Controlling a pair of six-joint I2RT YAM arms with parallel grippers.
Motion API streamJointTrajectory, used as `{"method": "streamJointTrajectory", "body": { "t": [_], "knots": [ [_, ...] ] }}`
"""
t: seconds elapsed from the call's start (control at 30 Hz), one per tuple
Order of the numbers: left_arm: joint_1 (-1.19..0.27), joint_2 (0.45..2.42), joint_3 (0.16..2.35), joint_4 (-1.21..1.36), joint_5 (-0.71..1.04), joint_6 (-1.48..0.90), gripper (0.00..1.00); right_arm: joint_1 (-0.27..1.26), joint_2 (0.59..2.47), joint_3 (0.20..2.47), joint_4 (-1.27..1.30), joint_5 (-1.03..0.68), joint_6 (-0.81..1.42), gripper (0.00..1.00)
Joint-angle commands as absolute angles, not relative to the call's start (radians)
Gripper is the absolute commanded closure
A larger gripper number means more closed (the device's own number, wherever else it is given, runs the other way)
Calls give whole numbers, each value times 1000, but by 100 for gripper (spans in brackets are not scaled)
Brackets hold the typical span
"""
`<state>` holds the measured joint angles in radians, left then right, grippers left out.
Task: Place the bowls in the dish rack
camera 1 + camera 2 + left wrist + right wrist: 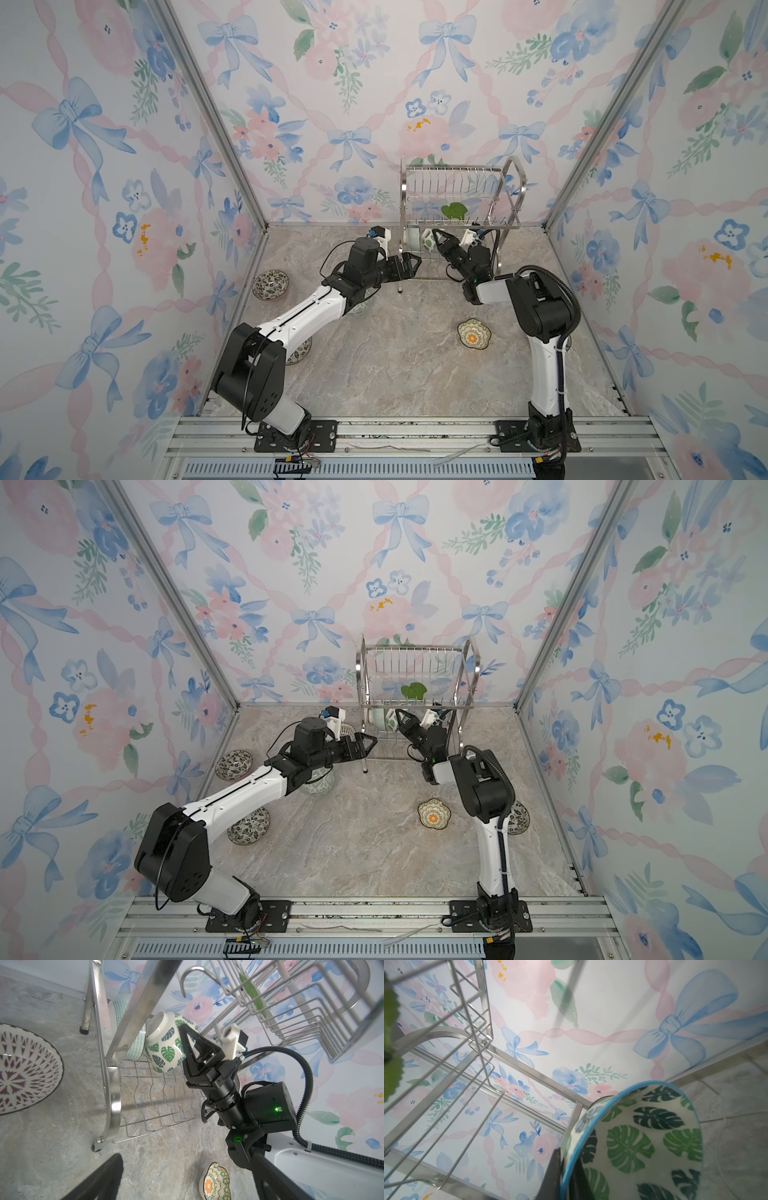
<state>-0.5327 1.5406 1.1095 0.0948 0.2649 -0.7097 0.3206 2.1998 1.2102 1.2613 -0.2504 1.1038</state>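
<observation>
Holding the leaf-print bowl (pixel 166 1049) by its rim in the lower tier of the dish rack (pixel 457 170) at 12 o'clock: right gripper (pixel 184 1030) clamped on it, left gripper (pixel 415 268) spread empty just beside the rack. Tipped on edge, foot toward the racked mint bowl (pixel 133 1049), mouth toward 4 o'clock, axis near level. Not yet released; scalloped bowl (pixel 473 333) at 3 o'clock, dark floral bowl (pixel 270 284) at 9, others waiting on the table (pixel 395 386).

Floral bow-patterned walls (pixel 374 62), grey marbled tabletop (pixel 395 374), aluminium corner posts (pixel 212 108).
</observation>
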Motion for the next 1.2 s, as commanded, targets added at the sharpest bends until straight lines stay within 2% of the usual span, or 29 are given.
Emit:
{"method": "streamJointTrajectory", "body": {
  "t": [0.0,0.73,1.17],
  "knots": [
    [-537,1541,1109,67,250,-683,2,317,2227,1269,1375,-223,1122,100],
    [-532,1548,1112,60,253,-676,2,320,2358,1404,1342,-215,1162,100],
    [-532,1542,1101,60,251,-674,2,331,2382,1457,1233,-238,1131,100]
  ]
}}
